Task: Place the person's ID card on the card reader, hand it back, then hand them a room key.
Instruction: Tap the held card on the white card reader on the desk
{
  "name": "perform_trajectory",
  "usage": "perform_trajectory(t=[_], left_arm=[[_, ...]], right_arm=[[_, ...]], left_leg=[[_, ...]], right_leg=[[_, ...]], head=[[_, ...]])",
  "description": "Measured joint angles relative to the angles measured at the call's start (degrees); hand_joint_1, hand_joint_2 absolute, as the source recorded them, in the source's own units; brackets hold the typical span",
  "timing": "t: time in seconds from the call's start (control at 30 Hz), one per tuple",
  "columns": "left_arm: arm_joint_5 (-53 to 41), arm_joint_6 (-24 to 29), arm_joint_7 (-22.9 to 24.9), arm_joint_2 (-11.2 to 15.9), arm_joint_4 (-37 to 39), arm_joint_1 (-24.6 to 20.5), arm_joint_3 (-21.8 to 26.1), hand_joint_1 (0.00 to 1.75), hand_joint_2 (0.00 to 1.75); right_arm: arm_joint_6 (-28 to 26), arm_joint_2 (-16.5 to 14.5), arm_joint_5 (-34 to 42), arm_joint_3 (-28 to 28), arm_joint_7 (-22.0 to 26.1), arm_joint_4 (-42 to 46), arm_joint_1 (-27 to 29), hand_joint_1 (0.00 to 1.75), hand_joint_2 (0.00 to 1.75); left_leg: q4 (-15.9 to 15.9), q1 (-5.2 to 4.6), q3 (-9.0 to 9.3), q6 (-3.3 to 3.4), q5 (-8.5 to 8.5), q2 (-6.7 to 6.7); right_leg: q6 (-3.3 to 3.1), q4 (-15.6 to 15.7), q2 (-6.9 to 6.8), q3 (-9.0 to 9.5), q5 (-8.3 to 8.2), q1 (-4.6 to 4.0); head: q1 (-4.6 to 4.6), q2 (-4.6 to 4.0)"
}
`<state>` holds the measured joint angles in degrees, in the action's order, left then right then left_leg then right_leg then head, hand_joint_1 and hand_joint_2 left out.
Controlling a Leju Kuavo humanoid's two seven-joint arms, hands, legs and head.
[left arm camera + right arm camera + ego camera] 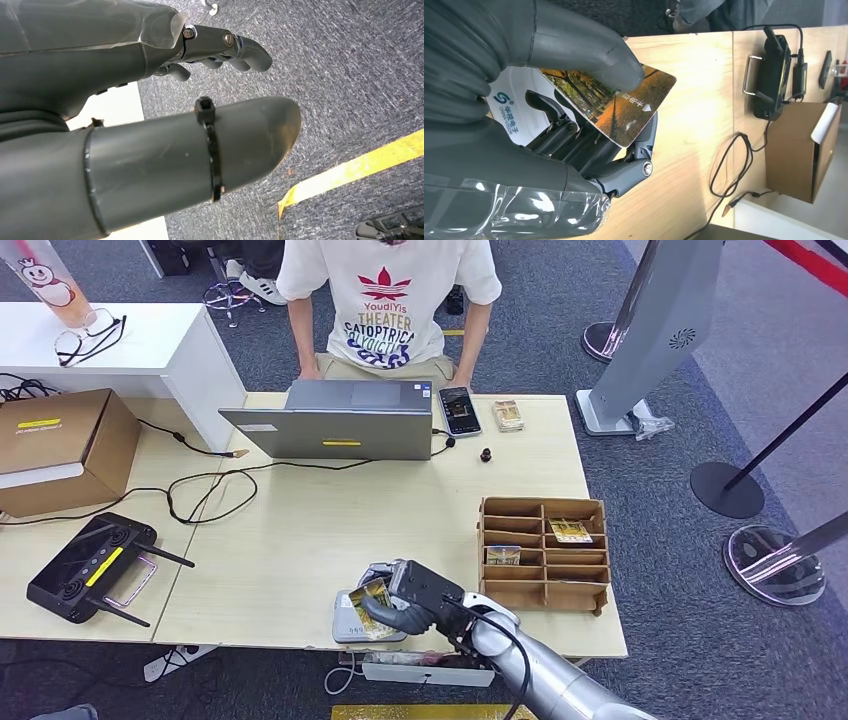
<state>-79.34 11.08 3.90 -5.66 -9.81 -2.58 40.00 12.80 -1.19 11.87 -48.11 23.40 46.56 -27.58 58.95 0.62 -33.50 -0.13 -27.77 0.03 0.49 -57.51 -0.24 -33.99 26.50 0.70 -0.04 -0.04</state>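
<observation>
My right hand [415, 598] pinches the ID card [375, 597], an autumn-tree picture card, between thumb and fingers just over the white card reader [350, 624] at the table's near edge. In the right wrist view the card [624, 107] lies under my thumb, with the reader's white face [516, 117] and its logo behind it. My left hand [220, 50] hangs over grey carpet, fingers loosely curled, holding nothing. A brown wooden key rack [545, 553] stands right of my hand, with room key cards [570, 530] in its slots.
A person in a white T-shirt [385, 300] sits behind a grey laptop [340, 420] at the far edge. A phone [460, 410] and a card stack [508, 415] lie beside it. A black controller [95, 568], cables and a cardboard box [60, 445] occupy the left.
</observation>
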Motion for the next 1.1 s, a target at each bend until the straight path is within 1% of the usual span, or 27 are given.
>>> perform_trajectory(t=[0.23,0.57,1.1], left_arm=[[0.02,0.00,0.00,0.00,0.00,0.00,-0.01,0.00,0.00],[0.01,0.06,-0.16,0.01,0.00,0.01,0.00,0.00,0.00],[-0.65,0.37,-0.39,-0.01,0.00,0.05,-0.02,0.00,0.00]], right_arm=[[-1.03,-1.57,0.27,-0.15,0.05,-3.68,-1.35,1.75,1.75],[-4.15,-3.39,0.43,-0.17,0.68,-9.58,-2.84,1.75,1.75],[-8.61,-3.86,-0.43,-0.13,1.85,-15.47,-3.21,1.75,1.75]], left_leg=[[0.00,0.00,0.00,0.00,0.00,0.00],[0.00,0.00,0.00,0.00,0.00,0.00],[0.00,0.00,0.01,0.00,0.00,0.00]], right_leg=[[0.00,0.00,0.00,0.00,0.00,0.00],[0.00,0.00,0.00,0.00,0.00,0.00],[0.00,0.00,0.00,0.00,0.00,0.00]], head=[[0.00,0.00],[-0.01,0.00],[-0.01,0.00]])
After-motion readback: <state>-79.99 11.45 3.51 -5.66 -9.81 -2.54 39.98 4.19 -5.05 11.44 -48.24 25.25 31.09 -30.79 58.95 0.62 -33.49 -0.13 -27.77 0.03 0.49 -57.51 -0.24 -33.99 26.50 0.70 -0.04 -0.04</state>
